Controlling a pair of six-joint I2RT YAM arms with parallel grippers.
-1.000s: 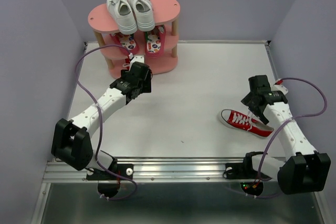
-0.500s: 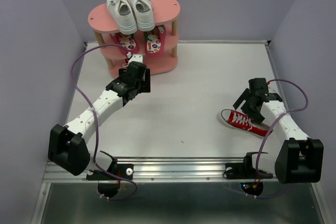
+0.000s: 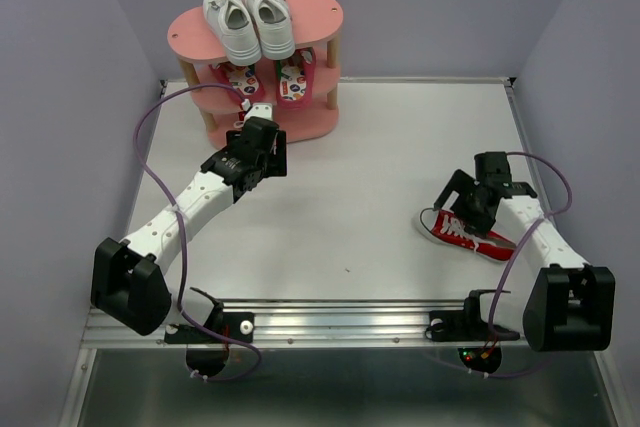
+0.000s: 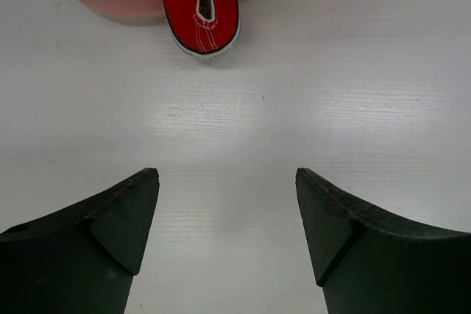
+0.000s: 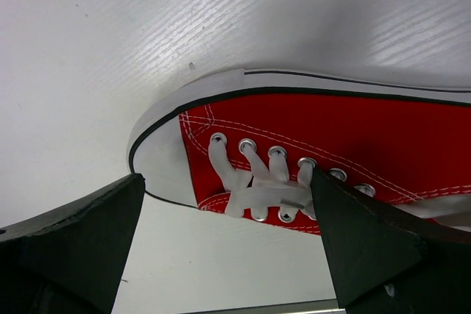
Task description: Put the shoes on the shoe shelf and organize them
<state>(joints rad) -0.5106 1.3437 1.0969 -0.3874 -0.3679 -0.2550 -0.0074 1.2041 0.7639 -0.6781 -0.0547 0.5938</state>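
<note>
Shelf status: the shoe shelf (image 3: 320, 17) stands at the far left of the counter (image 3: 380, 147). The white sneakers (image 3: 250, 22) sit side by side on its top board. The flip-flops (image 3: 292, 82) lie on the middle tier beneath them.

Bottom tier, left wrist view: one red sneaker (image 4: 202, 9) lies on the pink board, its heel end projecting past the board's edge over the counter. The rest of that shoe runs out of the picture.

Left claw (image 4: 226, 182): fingers spread wide, nothing between them but bare counter. It points at the shelf base and stands just short of the sneaker's heel, not touching it.

Loose red sneaker (image 3: 478, 237): on the counter at the near right, well apart from the shelf.

Right claw (image 3: 458, 212): lowered over the toe end of the loose red sneaker, fingers spread. In the right wrist view one finger (image 5: 81, 248) stands beside the white toe cap and the other by the laces — the front of the shoe lies between them. Contact with the shoe cannot be determined.
</note>
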